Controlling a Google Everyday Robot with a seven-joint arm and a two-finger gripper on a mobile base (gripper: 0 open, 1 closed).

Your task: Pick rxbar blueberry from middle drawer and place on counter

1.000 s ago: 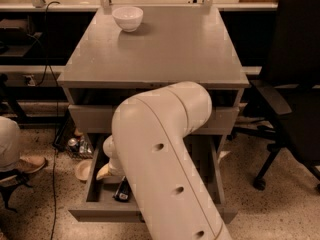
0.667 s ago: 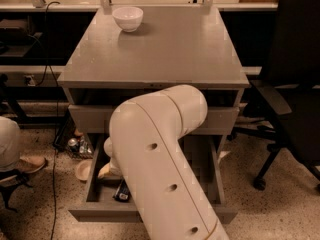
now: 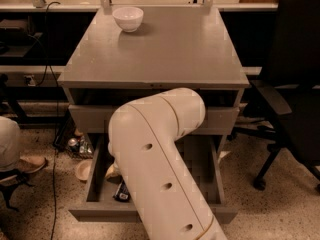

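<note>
Claw point(image 3: 113, 172) is down inside the open middle drawer point(image 3: 92, 180), left half, and almost all of it is hidden behind the arm point(image 3: 161, 164). Only a pale bit shows at the arm's left edge, so I cannot tell whether it is open, closed or gripping.

The rxbar blueberry point(image 3: 121, 191) lies flat on the drawer floor just below that pale bit, near the front wall. Its dark wrapper is partly covered by the arm; contact with the claw cannot be made out.

The drawer is pulled well out. The shallower drawer front point(image 3: 90, 119) above it is nearly shut.

The grey counter surface point(image 3: 155, 49) tops the cabinet, with a white bowl point(image 3: 128, 18) upright at its back left.

A black office chair point(image 3: 292, 84) stands to the right of the cabinet. Some cans point(image 3: 76, 144) sit on the floor at its left.
</note>
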